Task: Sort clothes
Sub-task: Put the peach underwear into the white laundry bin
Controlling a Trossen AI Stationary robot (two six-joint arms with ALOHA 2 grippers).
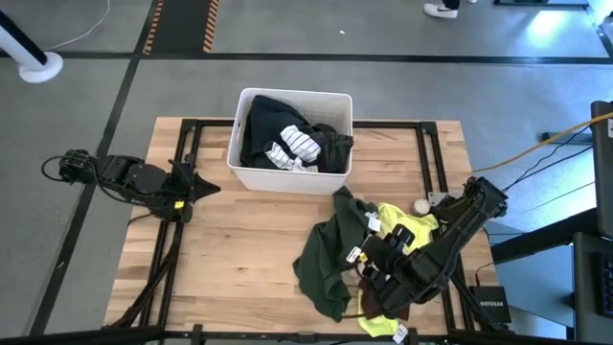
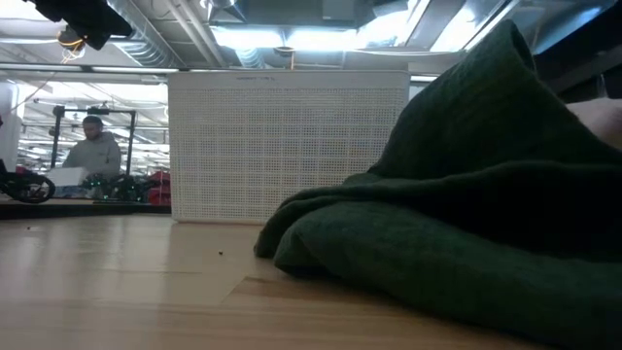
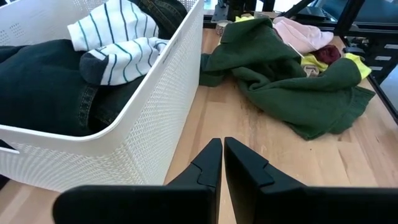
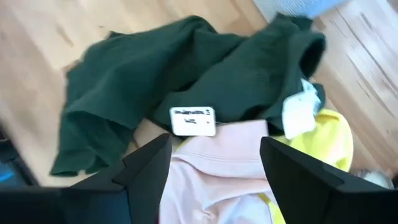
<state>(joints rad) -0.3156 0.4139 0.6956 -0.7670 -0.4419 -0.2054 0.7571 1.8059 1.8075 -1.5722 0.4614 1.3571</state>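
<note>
green garment (image 1: pixel 330 254) crumpled, lengthwise bin-to-front

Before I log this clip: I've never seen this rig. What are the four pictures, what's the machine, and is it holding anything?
It is a two-armed robot at a wooden table, sorting clothes. One picture looks straight down, one looks level across the tabletop, and each arm has a wrist camera. The left gripper waits beside the white bin, fingers shut on nothing. The bin holds dark garments and a striped white item. The right gripper is open over the loose pile, above the pale pink garment, not gripping it. That pile also has a dark green garment, a neon yellow one and a maroon one.
</note>
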